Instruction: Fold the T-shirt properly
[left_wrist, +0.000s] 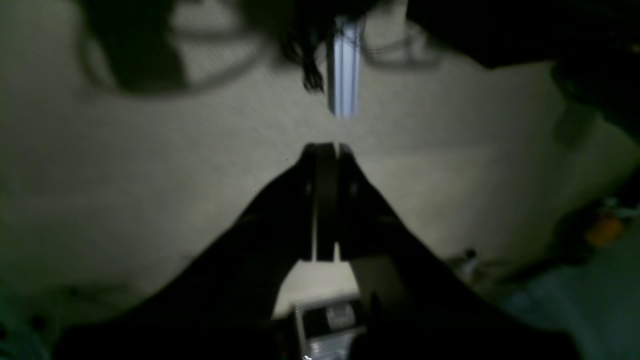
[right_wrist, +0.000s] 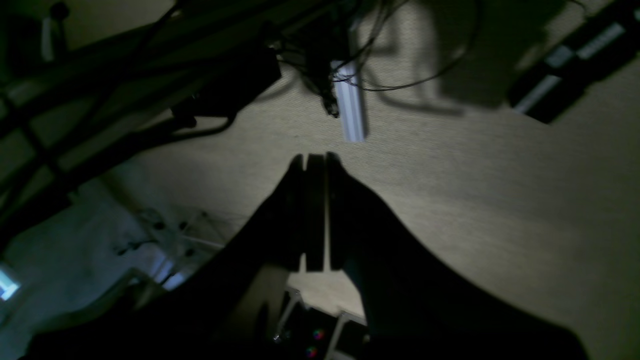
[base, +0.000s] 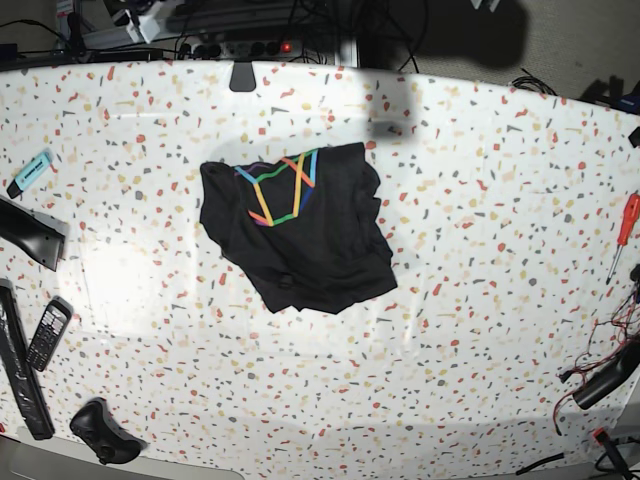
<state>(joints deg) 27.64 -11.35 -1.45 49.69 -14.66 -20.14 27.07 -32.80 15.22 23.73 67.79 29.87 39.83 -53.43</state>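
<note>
The T-shirt (base: 300, 240) lies bunched in a rough rectangle on the speckled table (base: 480, 300), left of centre, with part of its rainbow line print (base: 280, 190) showing at its far-left corner. Neither arm reaches over the table in the base view. In the left wrist view my left gripper (left_wrist: 327, 148) is shut with nothing between its fingers, held up against a plain beige surface. My right gripper (right_wrist: 315, 158) is likewise shut and empty in the right wrist view. The shirt appears in neither wrist view.
A red screwdriver (base: 627, 225) and loose wires (base: 605, 375) lie at the table's right edge. Along the left edge are a teal marker (base: 30, 172), a black wedge (base: 30, 233), a handset (base: 48, 333), a long black bar (base: 18, 375) and a black controller (base: 100, 443).
</note>
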